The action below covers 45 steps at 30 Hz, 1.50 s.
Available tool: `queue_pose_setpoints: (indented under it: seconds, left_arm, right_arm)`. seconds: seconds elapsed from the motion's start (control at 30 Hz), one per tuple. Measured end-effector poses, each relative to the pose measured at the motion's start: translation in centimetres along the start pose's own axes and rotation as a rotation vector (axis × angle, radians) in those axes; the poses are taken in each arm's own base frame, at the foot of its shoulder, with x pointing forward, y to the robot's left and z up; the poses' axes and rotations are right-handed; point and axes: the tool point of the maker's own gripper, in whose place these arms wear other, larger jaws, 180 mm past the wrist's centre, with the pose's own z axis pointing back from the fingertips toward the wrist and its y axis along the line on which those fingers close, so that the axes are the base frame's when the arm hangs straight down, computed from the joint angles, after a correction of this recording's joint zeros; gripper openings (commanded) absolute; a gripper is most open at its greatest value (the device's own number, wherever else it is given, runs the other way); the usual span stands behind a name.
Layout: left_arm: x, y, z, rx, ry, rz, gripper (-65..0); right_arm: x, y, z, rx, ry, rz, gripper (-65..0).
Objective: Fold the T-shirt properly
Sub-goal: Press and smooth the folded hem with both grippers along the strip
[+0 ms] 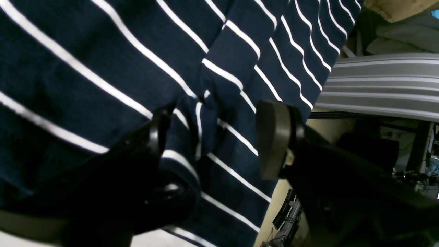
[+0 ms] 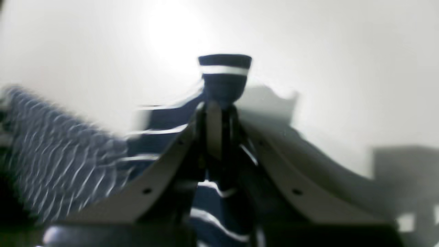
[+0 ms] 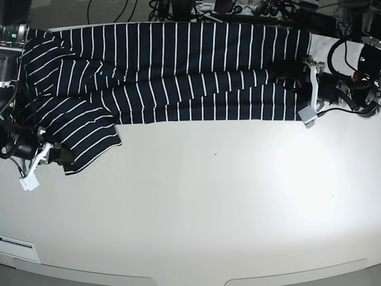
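- Your right hand (image 2: 219, 113) is clenching a small tuck of the T-shirt (image 3: 178, 71); in the right wrist view the fingers are pressing together with a striped nub of cloth poking out past their tips.
- Your left hand (image 1: 212, 137) is standing spread wide, with loose folds of cloth lying between the two fingers; one finger (image 1: 274, 137) is showing bare and pinching nothing.
- In the base view the right hand (image 3: 50, 153) is sitting at the sleeve end of the shirt, and the left hand (image 3: 306, 95) at the far end.
- The shirt is lying stretched in a long band along the back of the white surface (image 3: 196, 208), one sleeve flopping forward.
- You are likely dealing with something light, soft and limp, so it will probably sag and bunch; take it at hems and corners, gathering enough cloth not to slip.
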Motion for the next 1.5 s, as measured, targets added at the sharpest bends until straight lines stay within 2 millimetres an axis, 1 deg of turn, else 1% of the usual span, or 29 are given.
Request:
queue_pose_setpoints:
  seconds: [0.07,0.1,0.17,0.3,0.43,0.5,0.57,0.67,0.8,0.9,1.03,1.13,1.17,1.2,1.27,1.3,1.33,1.37,1.43,1.47,1.5]
  left_arm:
    - [0.1,0.0,0.0,0.000,-0.004,0.000,-28.8]
    - [0.1,0.0,0.0,0.000,-0.005,0.000,-28.8]
    - [0.1,0.0,0.0,0.000,-0.007,0.000,-28.8]
    - [0.1,0.0,0.0,0.002,-0.006,0.000,-28.8]
    - [0.1,0.0,0.0,0.002,-0.007,0.000,-28.8]
    - [0.1,0.1,0.0,0.002,-0.006,0.000,-28.8]
    - [0.1,0.0,0.0,0.002,-0.006,0.000,-28.8]
    - [0.1,0.0,0.0,0.002,-0.007,0.000,-28.8]
    - [0.1,0.1,0.0,0.002,-0.007,0.000,-28.8]
    - [0.1,0.1,0.0,0.003,-0.006,0.000,-28.8]
    - [0.1,0.1,0.0,0.002,-0.007,0.000,-28.8]
    - [0.1,0.1,0.0,0.003,-0.008,0.001,-28.8]
    - [0.1,0.1,0.0,0.003,-0.008,0.000,-28.8]
    - [0.1,0.1,0.0,0.002,-0.008,0.000,-28.8]
    - [0.1,0.1,0.0,0.002,-0.008,0.000,-28.8]
    - [0.1,0.1,0.0,0.002,-0.008,0.000,-28.8]
    - [0.1,0.1,0.0,0.002,-0.008,0.000,-28.8]
    - [0.1,0.1,0.0,0.003,-0.008,0.001,-28.8]
    - [0.1,0.0,0.0,0.002,-0.008,0.000,-28.8]
    - [0.1,0.1,0.0,0.002,-0.009,0.000,-28.8]
    - [0.1,0.1,0.0,0.003,-0.008,0.000,-28.8]
  right_arm:
    - [-0.5,2.8,1.1,0.099,0.076,0.055,-65.0]
    - [-0.7,3.3,1.4,0.101,0.092,0.086,-65.0]
    - [-1.8,3.7,1.8,0.075,0.139,0.134,-65.0]
    - [-4.2,5.5,3.1,0.064,0.225,0.234,-65.0]
    - [-7.3,8.1,3.8,0.095,0.310,0.313,-65.0]
    - [-8.7,9.0,4.4,0.096,0.349,0.346,-65.0]
    - [-9.5,9.8,5.3,0.089,0.359,0.367,-65.0]
    - [-10.0,10.7,6.5,0.073,0.347,0.387,-65.0]
    - [-10.8,10.9,8.2,0.032,0.342,0.382,-65.0]
    - [-12.6,10.6,9.1,0.017,0.379,0.339,-65.0]
    - [-15.4,11.0,9.5,0.041,0.438,0.283,-65.0]
    - [-15.5,11.1,9.6,0.042,0.442,0.279,-65.0]
    - [-15.6,10.7,9.6,0.023,0.450,0.286,-65.0]
    - [-15.8,9.9,9.8,-0.020,0.472,0.302,-65.0]
    - [-16.6,7.6,10.6,-0.135,0.550,0.339,-65.0]
    - [-16.8,6.9,10.9,-0.170,0.572,0.351,-62.8]
    - [-16.9,6.6,11.1,-0.189,0.584,0.357,-55.7]
    - [-16.9,6.3,11.2,-0.202,0.591,0.362,-47.2]
    - [-16.8,6.2,11.2,-0.207,0.589,0.364,-31.4]
    - [-16.7,6.4,11.1,-0.197,0.578,0.363,-26.3]
    - [-16.4,6.7,10.9,-0.184,0.562,0.361,-24.0]
